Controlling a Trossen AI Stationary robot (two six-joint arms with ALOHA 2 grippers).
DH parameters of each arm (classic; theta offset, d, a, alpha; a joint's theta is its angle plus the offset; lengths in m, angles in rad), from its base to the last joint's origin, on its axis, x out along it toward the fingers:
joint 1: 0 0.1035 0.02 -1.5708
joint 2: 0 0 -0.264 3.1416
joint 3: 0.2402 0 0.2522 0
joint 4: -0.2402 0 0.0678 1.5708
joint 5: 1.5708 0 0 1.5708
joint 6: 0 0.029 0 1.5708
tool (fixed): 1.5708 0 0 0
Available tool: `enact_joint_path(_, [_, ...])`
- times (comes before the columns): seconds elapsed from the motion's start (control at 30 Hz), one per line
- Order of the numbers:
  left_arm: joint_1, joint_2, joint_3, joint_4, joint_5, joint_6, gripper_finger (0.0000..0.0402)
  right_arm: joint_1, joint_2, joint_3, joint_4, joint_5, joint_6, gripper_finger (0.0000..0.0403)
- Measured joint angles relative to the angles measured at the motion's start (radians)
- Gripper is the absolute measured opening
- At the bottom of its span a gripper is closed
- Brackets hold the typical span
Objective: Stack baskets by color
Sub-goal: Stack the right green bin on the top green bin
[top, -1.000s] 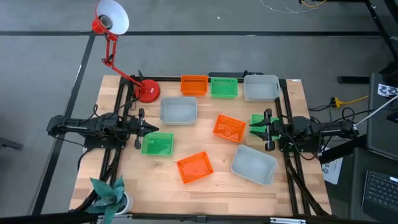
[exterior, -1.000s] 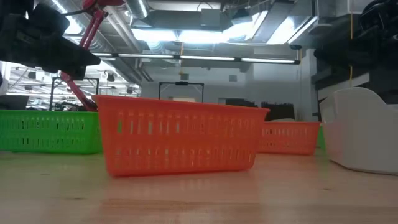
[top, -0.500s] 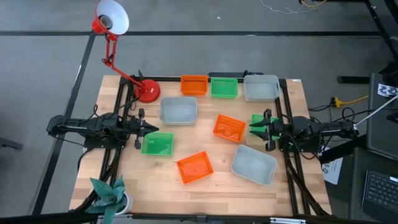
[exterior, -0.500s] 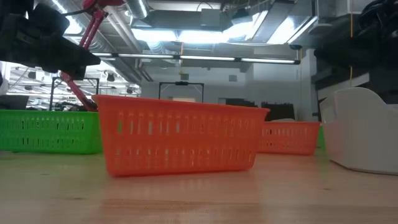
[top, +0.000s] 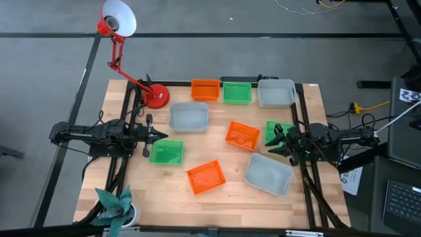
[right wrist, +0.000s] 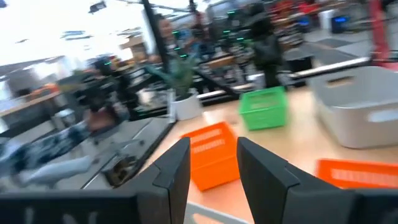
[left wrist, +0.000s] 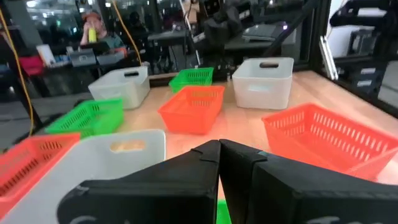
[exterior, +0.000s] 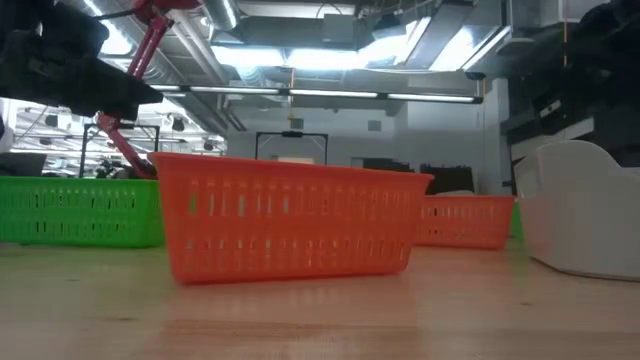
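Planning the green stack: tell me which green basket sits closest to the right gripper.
The green basket at the table's right edge, right beside the open right gripper. The other two sit in the back row and by the left gripper.

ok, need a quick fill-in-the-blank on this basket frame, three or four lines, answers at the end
1. The lamp base is coloured ____.
2. Along the table's far edge, the basket between the orange basket and the grey basket is ____.
3. The left end effector has its fingers ____.
4. The right end effector hovers by the table's ____ edge.

Answers: red; green; shut; right
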Motion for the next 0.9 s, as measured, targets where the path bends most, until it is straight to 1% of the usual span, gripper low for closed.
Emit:
enact_joint_path(0.07, [0.0,0.0,0.0,0.034,0.014,-0.024,0.0,0.0,0.0,0.0,0.004,-0.028,-0.025,0.0131])
enact_joint_path(0.17, [0.0,0.0,0.0,0.097,0.014,-0.069,0.0,0.0,0.0,0.0,0.005,-0.032,-0.036,0.0131])
enact_joint_path(0.3, [0.0,0.0,0.0,0.2,0.011,-0.236,0.0,0.0,0.0,0.0,0.005,-0.032,-0.05,0.0131])
enact_joint_path(0.33, [0.0,0.0,0.0,0.227,0.0,-0.255,0.0,0.0,0.0,0.0,0.005,-0.032,-0.05,0.0131])
enact_joint_path(0.4, [0.0,0.0,0.0,0.286,-0.046,-0.249,0.0,0.0,0.0,0.0,0.005,-0.032,-0.048,0.0131])
enact_joint_path(0.5, [0.0,0.0,0.0,0.309,-0.116,-0.2,0.0,0.005,0.0,0.0,0.005,-0.021,-0.041,0.0131])
enact_joint_path(0.57, [0.0,0.0,0.0,0.309,-0.126,-0.2,0.0,0.019,0.001,0.0,0.003,0.018,-0.024,0.0131])
enact_joint_path(0.73, [0.0,0.0,0.0,0.277,-0.111,-0.259,0.0,0.092,0.049,-0.001,-0.03,0.191,0.032,0.0131])
enact_joint_path(0.8, [0.0,0.0,0.0,0.263,-0.087,-0.264,0.0,0.13,0.091,-0.001,-0.018,0.25,0.053,0.0131])
enact_joint_path(0.9, [0.0,0.0,0.0,0.246,-0.012,-0.251,0.0,0.186,0.161,-0.001,0.024,0.323,0.061,0.0131])
